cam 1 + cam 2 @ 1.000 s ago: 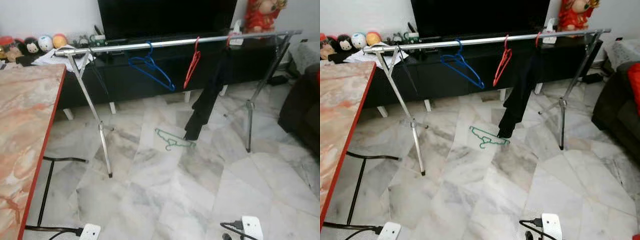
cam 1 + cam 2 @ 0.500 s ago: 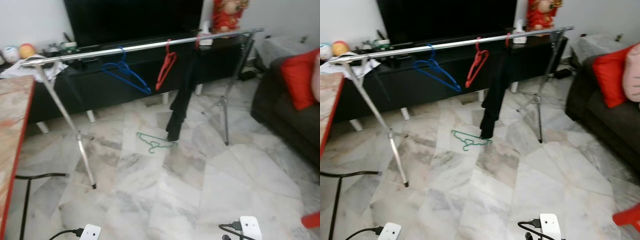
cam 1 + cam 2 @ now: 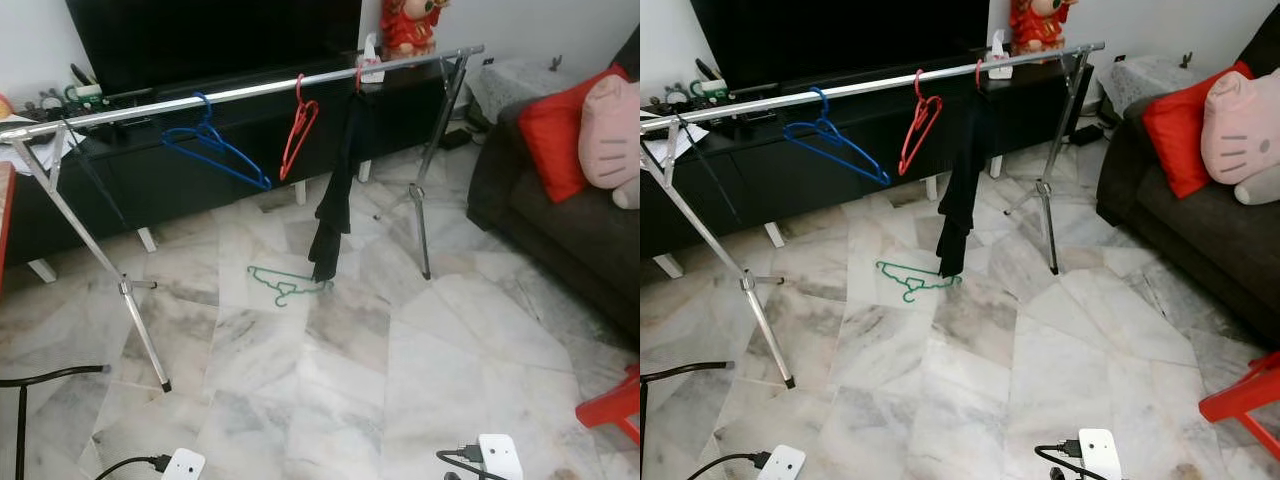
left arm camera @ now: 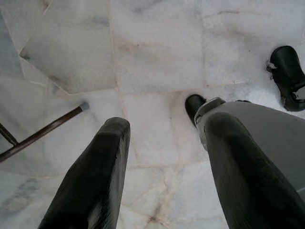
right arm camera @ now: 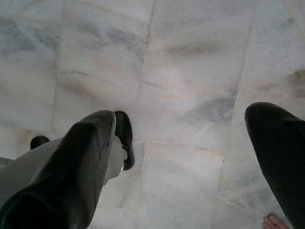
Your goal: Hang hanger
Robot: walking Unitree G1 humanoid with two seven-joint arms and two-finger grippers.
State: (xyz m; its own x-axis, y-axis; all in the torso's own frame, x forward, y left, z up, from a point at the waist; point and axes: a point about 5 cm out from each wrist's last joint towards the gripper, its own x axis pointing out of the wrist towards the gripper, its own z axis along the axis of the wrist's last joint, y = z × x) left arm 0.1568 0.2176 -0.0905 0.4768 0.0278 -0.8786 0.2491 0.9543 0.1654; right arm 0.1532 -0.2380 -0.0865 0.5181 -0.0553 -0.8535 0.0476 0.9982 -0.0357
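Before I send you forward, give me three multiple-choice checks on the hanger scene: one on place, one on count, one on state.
1. Where is the green hanger?
A. on the rail
B. on the floor by the black garment's hem
C. on the sofa

2. How many empty hangers hang on the rail?
A. two
B. four
C. none

3. How do the left gripper and right gripper stand?
A. both shut on hangers
B. left holds the green hanger
C. both open, holding nothing

Key: 1 B, it lies on the marble floor beside the black garment. 2 A, the blue hanger and red hanger. 3 C, each wrist view shows jaws apart over bare tile.
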